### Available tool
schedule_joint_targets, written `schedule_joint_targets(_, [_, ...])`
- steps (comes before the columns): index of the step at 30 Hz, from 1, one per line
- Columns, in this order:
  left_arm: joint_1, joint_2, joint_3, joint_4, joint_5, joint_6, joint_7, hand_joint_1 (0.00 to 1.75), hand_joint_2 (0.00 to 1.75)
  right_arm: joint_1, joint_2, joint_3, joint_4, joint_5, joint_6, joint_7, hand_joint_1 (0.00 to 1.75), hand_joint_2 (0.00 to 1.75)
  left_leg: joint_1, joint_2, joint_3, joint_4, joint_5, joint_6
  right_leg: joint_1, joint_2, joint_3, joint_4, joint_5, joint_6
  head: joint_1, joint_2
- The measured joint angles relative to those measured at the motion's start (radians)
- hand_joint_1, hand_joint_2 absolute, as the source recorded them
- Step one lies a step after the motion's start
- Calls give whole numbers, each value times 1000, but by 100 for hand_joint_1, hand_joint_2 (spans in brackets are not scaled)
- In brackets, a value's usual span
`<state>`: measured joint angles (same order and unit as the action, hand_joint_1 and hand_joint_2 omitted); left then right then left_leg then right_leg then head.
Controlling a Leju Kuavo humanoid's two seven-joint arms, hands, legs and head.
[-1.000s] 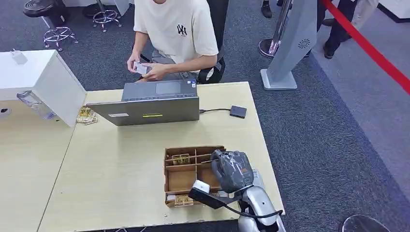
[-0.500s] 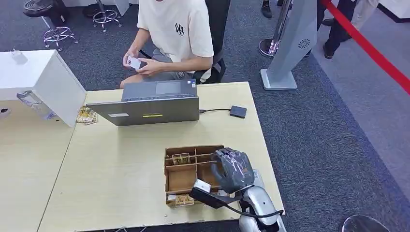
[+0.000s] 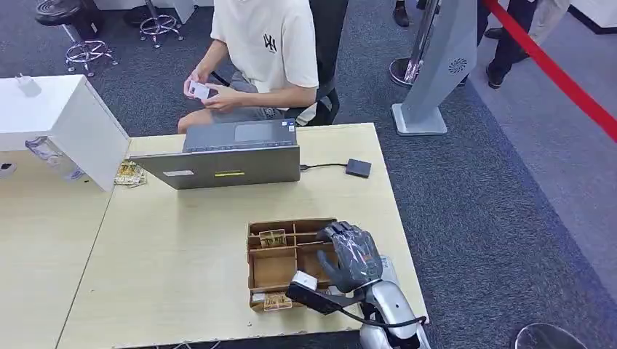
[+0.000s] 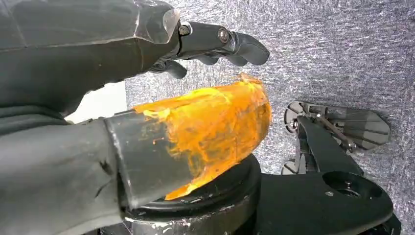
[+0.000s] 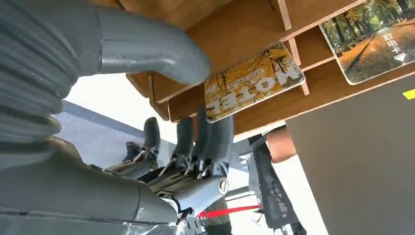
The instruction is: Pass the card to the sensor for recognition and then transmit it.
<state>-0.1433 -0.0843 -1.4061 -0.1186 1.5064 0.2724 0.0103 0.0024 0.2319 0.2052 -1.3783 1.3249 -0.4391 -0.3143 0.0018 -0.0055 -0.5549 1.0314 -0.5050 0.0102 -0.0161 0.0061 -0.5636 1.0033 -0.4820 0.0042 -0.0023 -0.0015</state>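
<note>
Thin, stiff, slick yellow cards stand in the wooden tray (image 3: pixel 256 263), best pinched by an edge; right hand (image 3: pixel 351 254) hovers, fingers (image 5: pixel 215 132) apart, holding nothing.

Office or exhibition-floor setting indicated. Grey carpet (image 3: pixel 466 189) seen to right of right robot hand (image 3: pixel 351 256). Light wooden desk (image 3: pixel 174 247) spread under and left of it. Open laptop (image 3: pixel 227 156) placed beyond it, small wired box (image 3: pixel 358 168) beside laptop. Seated person (image 3: pixel 258 58) on office chair (image 3: pixel 324 102) seen farther beyond. Red barrier tape (image 3: pixel 560 76) stretched far right; grey stand (image 3: pixel 436 65) and chair bases (image 3: pixel 156 25) noted on carpet.
</note>
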Motion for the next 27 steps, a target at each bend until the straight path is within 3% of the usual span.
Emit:
schedule_joint_targets(1, [0,0,0,0,0,0,0,0,0,0,0,0,0,0,0,0,131,175,0,0,0,0,0,0,0,0,0,0,0,0,0,0])
schedule_joint_targets(4, [0,0,0,0,0,0,0,0,0,0,0,0,0,0,1,0,87,175,0,0,0,0,0,0,0,0,0,0,0,0,0,0])
schedule_joint_targets(5, [0,1,0,0,0,0,0,0,0,0,0,0,0,0,1,0,93,175,0,0,0,0,0,0,0,0,0,0,0,0,0,0])
schedule_joint_targets(8, [0,2,0,0,0,0,0,0,0,0,0,0,0,0,3,0,155,175,0,0,0,0,0,0,0,0,0,0,0,0,0,0])
schedule_joint_targets(11, [0,3,0,0,0,0,0,0,0,0,0,2,5,0,4,0,161,175,0,0,0,0,0,0,0,0,0,0,0,0,0,0])
schedule_joint_targets(12, [0,4,0,0,0,0,0,0,0,0,0,3,6,0,4,0,175,175,0,0,0,0,0,0,0,0,0,0,0,0,0,0])
schedule_joint_targets(27, [0,5,0,0,0,0,1,0,0,0,2,21,8,-2,11,0,175,175,0,0,0,0,0,0,0,0,0,0,0,0,0,0])
